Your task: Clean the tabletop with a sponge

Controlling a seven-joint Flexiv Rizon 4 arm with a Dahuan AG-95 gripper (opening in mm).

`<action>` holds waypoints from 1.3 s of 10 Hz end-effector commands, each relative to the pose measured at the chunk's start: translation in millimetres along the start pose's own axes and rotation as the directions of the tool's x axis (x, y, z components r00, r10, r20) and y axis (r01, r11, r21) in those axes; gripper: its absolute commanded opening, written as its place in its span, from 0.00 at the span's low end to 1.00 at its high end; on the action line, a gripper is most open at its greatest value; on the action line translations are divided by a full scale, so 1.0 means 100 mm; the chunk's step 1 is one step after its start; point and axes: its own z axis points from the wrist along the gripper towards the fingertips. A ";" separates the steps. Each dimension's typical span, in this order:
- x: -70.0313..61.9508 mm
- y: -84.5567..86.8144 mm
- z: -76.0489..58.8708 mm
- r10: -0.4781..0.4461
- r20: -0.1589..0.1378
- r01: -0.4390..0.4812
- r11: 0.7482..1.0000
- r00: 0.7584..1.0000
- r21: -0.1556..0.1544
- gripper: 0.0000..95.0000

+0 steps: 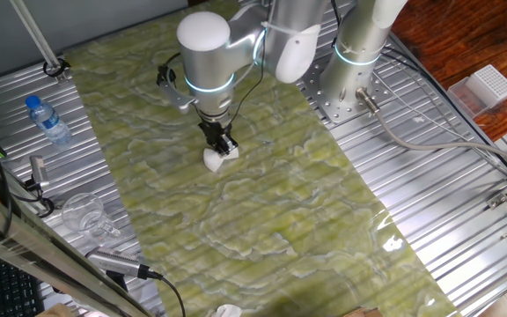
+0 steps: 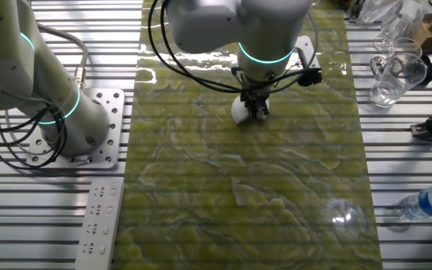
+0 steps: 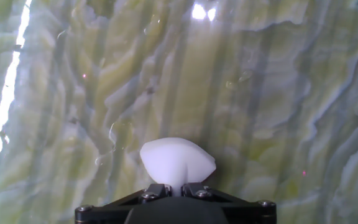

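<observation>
The jaws are clamped on the sponge [image 3: 178,162], pinching it around its middle so the white block bulges out ahead of the black fingers [image 3: 156,191]. The sponge sits pressed on the worktop [image 1: 262,220], towards the end of the yellow-green sheet nearest the arm's base, roughly midway across its width. The arm [image 1: 208,53] stands upright over it, wrist pointing straight down. A water bottle [image 1: 47,120] stands on the ribbed grey panel [image 1: 438,176] beside the sheet, with a glass jug [image 2: 396,76] on the same side
</observation>
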 end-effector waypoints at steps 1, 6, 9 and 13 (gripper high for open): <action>0.05 0.03 -0.04 -0.001 -0.010 0.001 1.000 1.000 -0.003 0.00; 0.11 0.05 -0.05 -0.021 -0.029 0.021 1.000 0.999 0.006 0.00; 0.12 0.05 -0.07 -0.024 -0.041 0.025 1.000 0.999 0.008 0.00; 0.17 0.01 -0.09 -0.038 -0.064 0.039 0.999 0.997 0.012 0.00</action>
